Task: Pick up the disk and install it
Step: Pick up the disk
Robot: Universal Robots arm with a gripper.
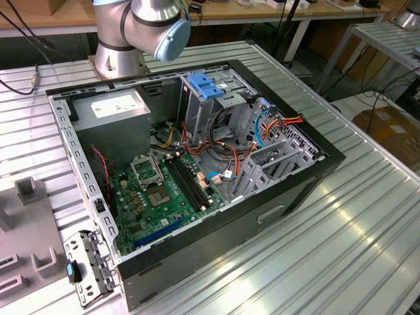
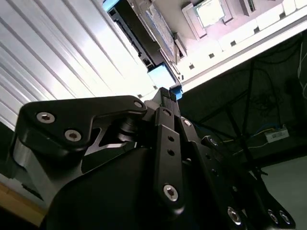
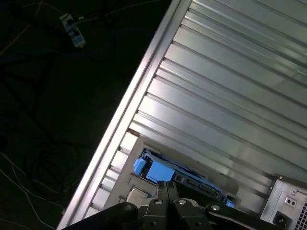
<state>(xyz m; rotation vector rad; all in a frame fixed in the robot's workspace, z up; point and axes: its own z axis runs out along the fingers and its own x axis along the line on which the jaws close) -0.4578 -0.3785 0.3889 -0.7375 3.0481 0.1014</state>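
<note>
Fingers (image 2: 162, 125) of the gripper (image 2: 168, 91) are pressing close together in both wrist views, with nothing big between them. Their tips overlap the blue end tab of the disk (image 3: 184, 178) in the image. I cannot tell if they are touching it. The disk is standing on its long narrow edge in a grey holder (image 3: 136, 195) near the edge of the ribbed metal table (image 3: 230, 72). In the exterior view the open computer case (image 1: 298, 190) is resting on the table, with the robot arm (image 1: 147, 23) standing behind it.
</note>
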